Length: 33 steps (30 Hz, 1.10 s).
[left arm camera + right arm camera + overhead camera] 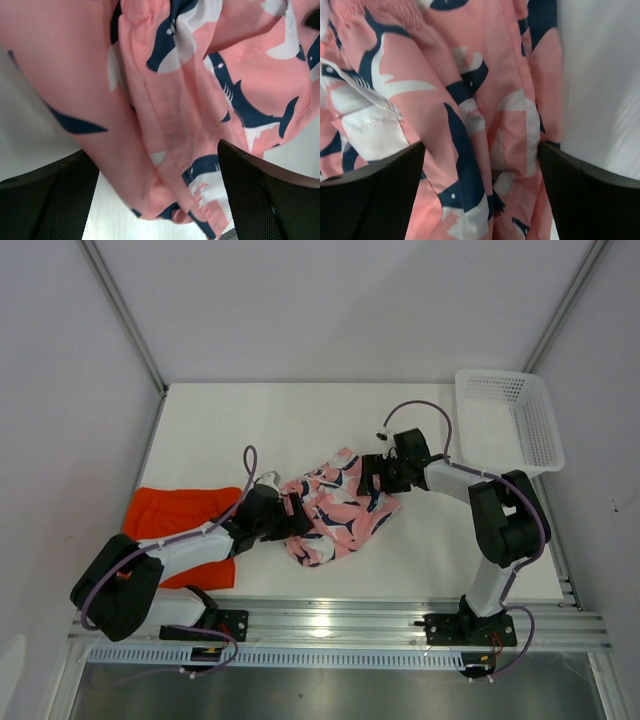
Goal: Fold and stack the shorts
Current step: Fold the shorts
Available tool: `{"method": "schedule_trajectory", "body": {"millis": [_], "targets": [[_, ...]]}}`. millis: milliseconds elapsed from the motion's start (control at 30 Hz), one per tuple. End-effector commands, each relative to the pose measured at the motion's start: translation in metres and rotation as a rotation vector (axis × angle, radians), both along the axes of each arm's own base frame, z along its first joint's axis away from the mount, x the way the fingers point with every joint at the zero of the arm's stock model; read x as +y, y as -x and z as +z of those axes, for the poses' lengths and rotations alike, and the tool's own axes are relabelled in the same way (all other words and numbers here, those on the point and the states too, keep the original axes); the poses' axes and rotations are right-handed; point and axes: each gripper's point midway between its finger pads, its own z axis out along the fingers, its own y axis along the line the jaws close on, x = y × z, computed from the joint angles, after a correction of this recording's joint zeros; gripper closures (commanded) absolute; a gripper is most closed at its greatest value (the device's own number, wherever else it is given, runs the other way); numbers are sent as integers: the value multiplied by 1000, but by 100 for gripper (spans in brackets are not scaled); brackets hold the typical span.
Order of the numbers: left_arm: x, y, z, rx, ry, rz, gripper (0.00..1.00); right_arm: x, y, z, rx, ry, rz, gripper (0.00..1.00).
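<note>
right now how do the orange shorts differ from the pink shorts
The orange shorts are plain; the pink shorts carry a navy-and-white shark print. The orange shorts lie spread flat at the left; the pink shorts sit crumpled mid-table. The left pincer and right pincer stand open at the pink shorts, not the orange shorts. Both are fabric.

Pink shark-print shorts (pixel 340 506) crumpled mid-table; orange shorts (pixel 172 512) flat left.
</note>
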Motion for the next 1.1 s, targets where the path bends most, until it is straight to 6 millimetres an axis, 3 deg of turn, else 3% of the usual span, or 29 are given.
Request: {"method": "schedule_trajectory", "body": {"millis": [0, 100, 133, 233, 300, 333, 367, 400, 467, 567, 600, 633, 667, 700, 800, 867, 1000, 1067], "targets": [[-16, -22, 11, -28, 65, 6, 6, 11, -8, -2, -34, -16, 23, 6], [-17, -30, 5, -14, 71, 4, 22, 14, -2, -7, -22, -15, 23, 41], [-17, -33, 3, -11, 67, 6, 34, 13, 2, -9, -21, -4, 2, 67], [-14, -45, 0, -10, 40, 6, 57, 0, 13, -6, -45, 8, -105, 92], [-15, -63, 9, -40, 20, -12, 70, -2, 25, -5, -45, -8, -164, 100], [-16, -69, 6, -23, -5, -25, 74, -3, 26, -3, -59, -21, -227, 100], [-13, -72, 2, -21, -38, -51, 77, 0, 46, -3, -61, -15, -226, 100], [-17, -81, 7, -33, -44, -65, 83, -5, 50, -5, -77, 25, -267, 100], [-20, -92, 1, -33, -84, -112, 87, 5, 61, -2, -67, 11, -280, 100], [-25, -103, -1, -29, -108, -148, 81, 4, 68, -4, -50, 52, -293, 60], [-25, -107, 3, -36, -114, -142, 61, 0, 63, 0, -52, 60, -303, 41], [-22, -107, 4, -29, -125, -135, 52, -2, 59, 5, -64, 67, -310, 37], [-21, -109, 16, -59, -122, -128, 45, -5, 55, 9, -70, 65, -315, 36], [-16, -111, 22, -76, -140, -106, 30, -8, 48, 22, -89, 49, -319, 35], [-6, -109, 52, -123, -157, -81, 18, -11, 44, 49, -118, -4, -307, 33], [6, -104, 59, -120, -195, -57, 15, -6, 42, 67, -126, -47, -284, 32], [2, -87, 90, -155, -124, -93, 14, 9, 58, 96, -122, -155, -217, 31], [-6, -74, 96, -146, -58, -140, 14, 14, 72, 109, -134, -212, -192, 33]]}}
